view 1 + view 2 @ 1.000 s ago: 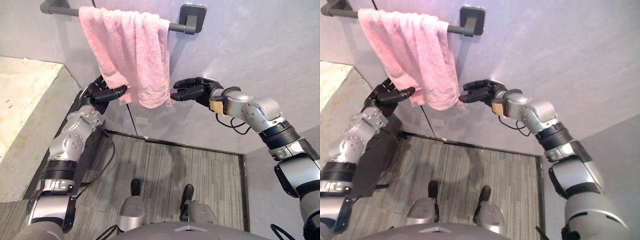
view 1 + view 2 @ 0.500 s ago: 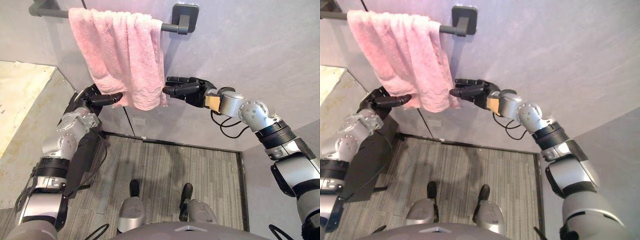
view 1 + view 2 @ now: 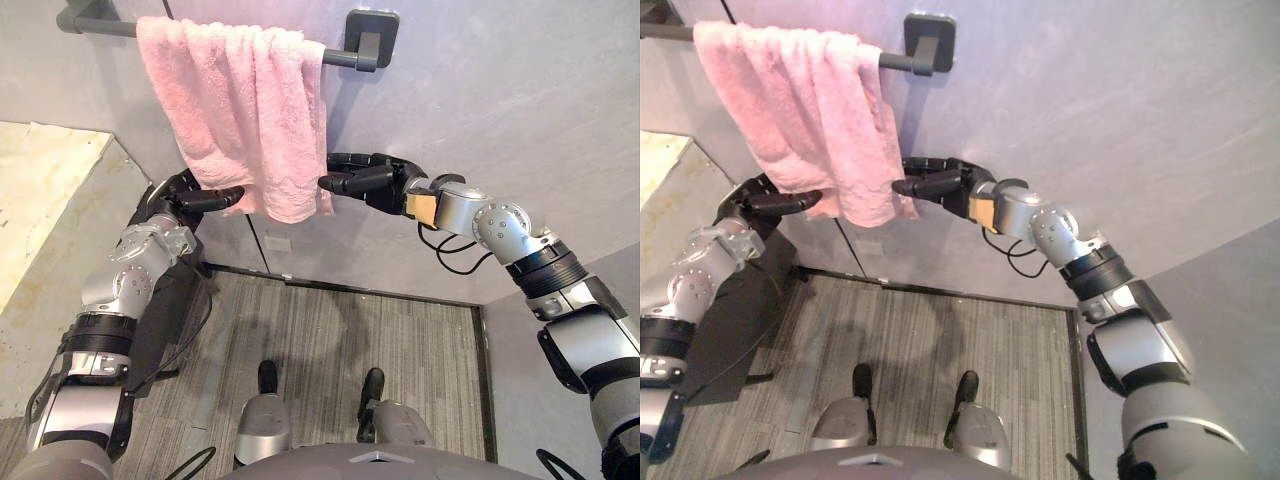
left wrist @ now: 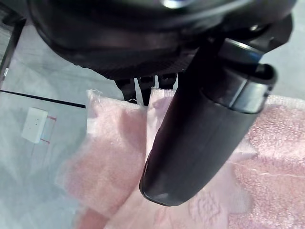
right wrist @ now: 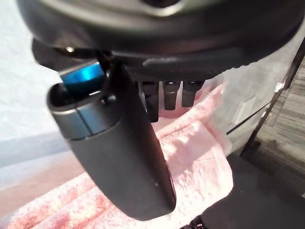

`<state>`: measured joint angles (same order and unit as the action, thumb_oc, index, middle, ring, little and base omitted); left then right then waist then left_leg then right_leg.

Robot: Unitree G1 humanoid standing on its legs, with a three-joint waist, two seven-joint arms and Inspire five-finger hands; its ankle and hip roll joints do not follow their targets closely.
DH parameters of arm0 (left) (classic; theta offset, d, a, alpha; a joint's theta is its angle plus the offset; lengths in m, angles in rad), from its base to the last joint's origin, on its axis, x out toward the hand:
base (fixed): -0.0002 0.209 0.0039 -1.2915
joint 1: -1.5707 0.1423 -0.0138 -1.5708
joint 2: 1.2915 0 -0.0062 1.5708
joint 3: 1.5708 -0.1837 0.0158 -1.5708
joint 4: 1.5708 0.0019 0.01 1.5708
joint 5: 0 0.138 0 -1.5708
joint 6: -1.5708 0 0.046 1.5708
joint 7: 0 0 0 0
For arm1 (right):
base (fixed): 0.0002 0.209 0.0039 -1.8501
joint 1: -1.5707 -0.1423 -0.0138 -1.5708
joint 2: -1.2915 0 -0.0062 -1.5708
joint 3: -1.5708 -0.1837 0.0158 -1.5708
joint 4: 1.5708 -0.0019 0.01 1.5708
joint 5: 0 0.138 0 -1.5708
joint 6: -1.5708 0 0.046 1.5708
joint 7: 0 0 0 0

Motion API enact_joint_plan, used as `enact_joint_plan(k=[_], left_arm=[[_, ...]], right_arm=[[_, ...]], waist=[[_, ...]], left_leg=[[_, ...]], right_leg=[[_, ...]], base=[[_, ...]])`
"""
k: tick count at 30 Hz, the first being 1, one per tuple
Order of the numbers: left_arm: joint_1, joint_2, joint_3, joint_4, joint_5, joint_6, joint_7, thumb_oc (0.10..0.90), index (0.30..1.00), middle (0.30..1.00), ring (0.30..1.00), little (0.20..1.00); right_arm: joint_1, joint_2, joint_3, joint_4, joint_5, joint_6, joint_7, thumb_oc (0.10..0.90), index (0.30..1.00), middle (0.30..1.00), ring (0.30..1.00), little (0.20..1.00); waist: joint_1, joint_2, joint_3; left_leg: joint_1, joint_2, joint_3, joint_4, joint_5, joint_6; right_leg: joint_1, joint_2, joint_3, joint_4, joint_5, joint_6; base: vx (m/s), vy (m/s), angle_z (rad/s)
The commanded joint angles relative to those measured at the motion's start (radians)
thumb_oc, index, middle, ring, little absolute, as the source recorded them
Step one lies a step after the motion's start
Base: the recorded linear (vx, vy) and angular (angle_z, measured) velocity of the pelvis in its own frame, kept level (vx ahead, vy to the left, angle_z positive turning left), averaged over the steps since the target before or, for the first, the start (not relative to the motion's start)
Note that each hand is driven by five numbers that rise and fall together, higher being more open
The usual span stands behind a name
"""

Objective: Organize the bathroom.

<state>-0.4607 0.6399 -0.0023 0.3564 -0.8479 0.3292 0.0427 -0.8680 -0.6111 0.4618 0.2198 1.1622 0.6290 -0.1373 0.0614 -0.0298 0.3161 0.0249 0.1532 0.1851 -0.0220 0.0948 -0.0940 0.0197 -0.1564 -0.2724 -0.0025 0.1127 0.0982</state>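
Observation:
A pink towel (image 3: 240,110) hangs bunched over a dark grey bar (image 3: 340,55) on the grey wall. My left hand (image 3: 180,198) is at the towel's lower left edge, its thumb (image 4: 200,138) lying on the front of the cloth (image 4: 267,157). My right hand (image 3: 385,180) reaches in from the right to the lower right edge. Its fingers (image 3: 350,160) are straight and its thumb (image 5: 124,157) tip just meets the edge of the towel (image 5: 200,157).
A beige counter (image 3: 40,220) runs along the left. A dark box (image 3: 165,310) stands on the floor below my left arm. A small white outlet (image 3: 278,243) sits on the wall under the towel. Grey striped flooring (image 3: 330,340) lies below.
My right hand has moved left until its fingertips meet the towel's right edge. The left hand has stayed at the left edge. The camera shifted early on.

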Motion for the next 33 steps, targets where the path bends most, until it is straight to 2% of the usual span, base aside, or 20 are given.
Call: enact_joint_plan(k=[1,5,9,11,12,13,14,19,24,30,31,32,33], left_arm=[[-0.216,0.041,-0.075,-0.01,0.01,-0.101,-0.051,0.8,0.9,0.9,0.9,0.9],[-0.232,0.044,-0.083,-0.018,0.001,-0.096,-0.053,0.8,0.9,0.9,0.9,0.9],[-0.257,0.048,-0.093,-0.034,-0.023,-0.086,-0.056,0.8,0.9,0.9,0.9,0.9],[-0.262,0.047,-0.097,-0.048,-0.038,-0.078,-0.048,0.8,0.9,0.9,0.9,0.9],[-0.266,0.047,-0.097,-0.053,-0.053,-0.067,-0.067,0.8,0.9,0.9,0.9,0.9],[-0.269,0.046,-0.099,-0.059,-0.066,-0.04,-0.078,0.8,0.9,0.9,0.9,0.9],[-0.269,0.05,-0.096,-0.061,-0.045,-0.018,-0.063,0.8,0.9,0.9,0.9,0.9],[-0.3,0.07,-0.097,-0.034,-0.006,-0.082,-0.055,0.8,0.9,0.9,0.9,0.9],[-0.325,0.097,-0.096,-0.018,-0.007,-0.142,-0.08,0.8,0.9,0.9,0.9,0.9],[-0.336,0.111,-0.101,-0.012,0.008,-0.168,-0.111,0.8,0.9,0.9,0.9,0.9],[-0.337,0.112,-0.103,-0.01,0.013,-0.166,-0.117,0.761,0.841,0.841,0.841,0.841],[-0.342,0.114,-0.107,-0.01,0.008,-0.163,-0.122,0.684,0.726,0.726,0.726,0.726],[-0.345,0.115,-0.109,-0.01,0.007,-0.162,-0.125,0.577,0.566,0.566,0.566,0.566]], right_arm=[[-0.245,0.05,-0.023,-0.034,-0.039,-0.172,0.013,0.8,0.9,0.9,0.9,0.9],[-0.245,0.069,-0.02,-0.032,-0.053,-0.179,-0.001,0.8,0.9,0.9,0.9,0.9],[-0.255,0.099,-0.005,-0.033,-0.115,-0.219,-0.018,0.8,0.9,0.9,0.9,0.9],[-0.267,0.104,0.004,-0.031,-0.224,-0.228,-0.047,0.8,0.9,0.9,0.9,0.9],[-0.28,0.102,0.01,-0.021,-0.275,-0.254,-0.048,0.8,0.9,0.9,0.9,0.9],[-0.293,0.1,0.016,-0.013,-0.365,-0.26,-0.068,0.8,0.9,0.9,0.9,0.9],[-0.325,0.092,0.023,0.032,-0.465,-0.281,-0.042,0.8,0.9,0.9,0.9,0.9],[-0.369,0.084,0.042,0.054,-0.544,-0.28,-0.019,0.8,0.9,0.9,0.9,0.9],[-0.372,0.076,0.064,0.068,-0.567,-0.305,-0.01,0.8,0.9,0.9,0.9,0.9],[-0.362,0.077,0.059,0.065,-0.562,-0.305,-0.008,0.8,0.9,0.9,0.9,0.9],[-0.36,0.078,0.058,0.066,-0.564,-0.302,-0.005,0.8,0.9,0.9,0.9,0.9],[-0.361,0.082,0.059,0.067,-0.564,-0.298,0.002,0.8,0.9,0.9,0.9,0.9],[-0.361,0.084,0.06,0.066,-0.564,-0.296,0.002,0.569,0.554,0.554,0.554,0.554]], waist=[[0.015,0.005,-0.107],[0.019,0.007,-0.107],[0.021,0.006,-0.108],[0.019,0.009,-0.109],[0.017,0.012,-0.11],[0.015,0.014,-0.11],[0.011,0.023,-0.111],[-0.001,0.04,-0.107],[-0.001,0.051,-0.103],[-0.001,0.058,-0.11],[-0.001,0.059,-0.112],[-0.001,0.061,-0.115],[-0.002,0.062,-0.115]], left_leg=[[0.038,0.082,-0.018,0.075,-0.067,-0.035],[0.037,0.081,-0.021,0.073,-0.066,-0.035],[0.035,0.081,-0.02,0.072,-0.066,-0.035],[0.035,0.083,-0.02,0.071,-0.066,-0.036],[0.037,0.084,-0.018,0.069,-0.066,-0.036],[0.037,0.084,-0.017,0.068,-0.067,-0.036],[0.041,0.084,-0.014,0.064,-0.068,-0.035],[0.046,0.081,-0.013,0.064,-0.07,-0.035],[0.044,0.075,-0.014,0.067,-0.073,-0.036],[0.05,0.07,-0.017,0.061,-0.075,-0.035],[0.05,0.069,-0.017,0.059,-0.076,-0.035],[0.052,0.067,-0.016,0.057,-0.076,-0.034],[0.053,0.066,-0.015,0.057,-0.077,-0.034]], right_leg=[[-0.042,-0.106,0.021,0.104,-0.072,0.094],[-0.041,-0.107,0.018,0.103,-0.07,0.095],[-0.044,-0.105,0.022,0.099,-0.067,0.096],[-0.048,-0.103,0.026,0.098,-0.065,0.097],[-0.049,-0.103,0.03,0.096,-0.064,0.097],[-0.052,-0.103,0.035,0.095,-0.063,0.097],[-0.056,-0.101,0.045,0.094,-0.061,0.098],[-0.057,-0.098,0.063,0.098,-0.066,0.092],[-0.057,-0.101,0.064,0.103,-0.072,0.089],[-0.051,-0.107,0.061,0.1,-0.074,0.088],[-0.05,-0.107,0.06,0.099,-0.074,0.088],[-0.049,-0.109,0.059,0.097,-0.074,0.088],[-0.048,-0.11,0.058,0.097,-0.074,0.089]], base=[[0.0,0.0,0.0],[0.0,0.0,0.0],[-0.02,-0.014,0.06],[-0.02,-0.004,0.09],[0.0,0.0,0.0],[-0.02,0.035,0.0],[-0.02,0.048,-0.03],[0.0,0.045,-0.07],[0.0,0.0,0.0],[0.0,0.0,0.0],[0.0,0.0,0.0],[0.0,0.0,0.0],[0.01,0.031,0.01]])
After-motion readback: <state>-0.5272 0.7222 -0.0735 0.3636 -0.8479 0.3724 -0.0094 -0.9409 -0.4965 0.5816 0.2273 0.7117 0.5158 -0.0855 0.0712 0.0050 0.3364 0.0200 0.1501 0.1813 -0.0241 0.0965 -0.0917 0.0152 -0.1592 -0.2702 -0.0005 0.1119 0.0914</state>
